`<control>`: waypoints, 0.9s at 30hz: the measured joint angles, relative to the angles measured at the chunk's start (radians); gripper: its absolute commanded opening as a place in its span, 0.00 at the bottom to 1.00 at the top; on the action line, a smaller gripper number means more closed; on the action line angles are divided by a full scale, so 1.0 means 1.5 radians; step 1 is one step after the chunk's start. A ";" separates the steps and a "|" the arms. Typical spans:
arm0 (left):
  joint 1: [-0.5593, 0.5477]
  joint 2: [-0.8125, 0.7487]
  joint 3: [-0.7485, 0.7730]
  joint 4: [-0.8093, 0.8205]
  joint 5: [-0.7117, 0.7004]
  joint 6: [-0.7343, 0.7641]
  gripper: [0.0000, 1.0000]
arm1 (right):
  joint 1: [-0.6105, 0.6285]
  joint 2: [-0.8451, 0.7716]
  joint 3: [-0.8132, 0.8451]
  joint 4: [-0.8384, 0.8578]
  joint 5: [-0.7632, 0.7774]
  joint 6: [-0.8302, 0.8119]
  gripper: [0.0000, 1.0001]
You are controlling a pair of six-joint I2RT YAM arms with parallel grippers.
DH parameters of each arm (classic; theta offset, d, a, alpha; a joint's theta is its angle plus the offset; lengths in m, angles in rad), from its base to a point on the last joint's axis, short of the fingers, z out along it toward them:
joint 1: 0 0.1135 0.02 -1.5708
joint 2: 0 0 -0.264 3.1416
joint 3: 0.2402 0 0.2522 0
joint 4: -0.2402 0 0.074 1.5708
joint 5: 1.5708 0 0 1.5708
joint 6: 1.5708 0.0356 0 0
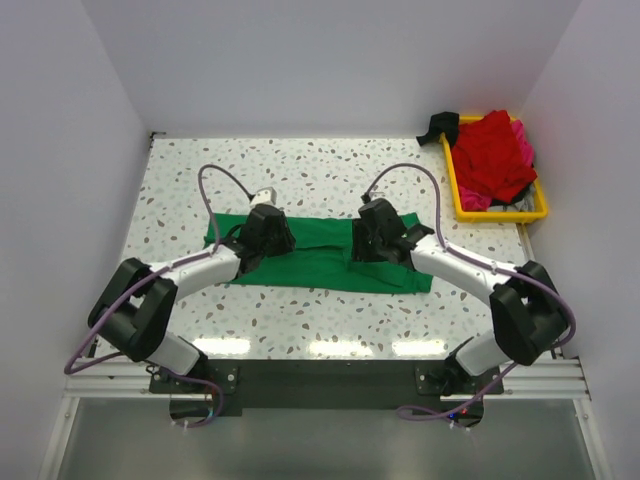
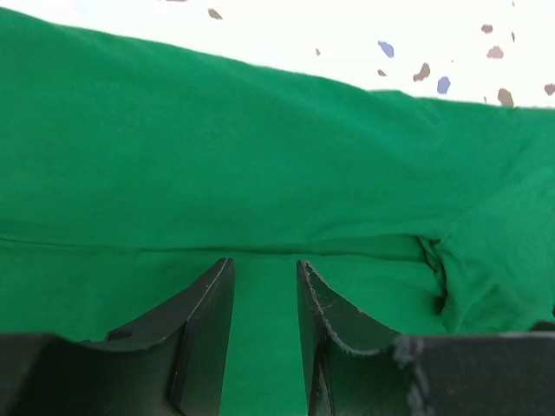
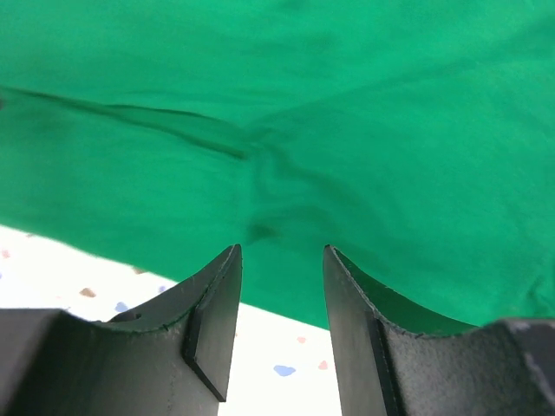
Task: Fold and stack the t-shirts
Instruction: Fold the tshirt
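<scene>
Your left claw (image 2: 264,270) stands spread, a narrow gap between its black fingers (image 2: 206,322). Nothing is pinched. The tips hover right over a fold line in the bright green t-shirt (image 2: 260,147). Your right claw (image 3: 282,253) is spread a little wider and holds nothing. Its tips sit at the shirt's edge, with green cloth ahead and speckled bench (image 3: 52,269) showing behind on one side.

From above, the green t-shirt (image 1: 322,264) lies in the middle of the bench (image 1: 300,165) as a long band running left to right. The left claw (image 1: 262,236) is a little left of its middle and the right claw (image 1: 372,240) is right of its middle.

Speckled surface shows all round the shirt:
- A wide stretch runs to the far edge.
- A narrower strip runs along the near edge.
- There is room toward the left edge.

At the far right corner the yellow tray (image 1: 452,190) holds a red t-shirt (image 1: 494,156) and a pink one (image 1: 523,140). Its near left corner is close to the green shirt's right end but apart from it. A black cloth (image 1: 437,125) lies just beside the tray's far left corner, by the back wall.

Both arms rise from the near edge with elbows pushed outward. The forearms angle inward and the wrists tip down onto the shirt.
</scene>
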 measured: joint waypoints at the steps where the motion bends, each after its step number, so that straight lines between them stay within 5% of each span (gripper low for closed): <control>1: -0.008 0.004 0.000 0.002 0.001 0.000 0.39 | -0.005 0.004 -0.008 0.001 0.003 0.003 0.45; 13: -0.030 0.024 -0.004 0.004 0.002 0.000 0.39 | -0.018 0.089 -0.067 0.046 0.009 0.023 0.40; 27: -0.039 0.020 -0.016 0.006 -0.001 0.012 0.32 | -0.039 -0.047 -0.083 0.001 0.021 0.024 0.44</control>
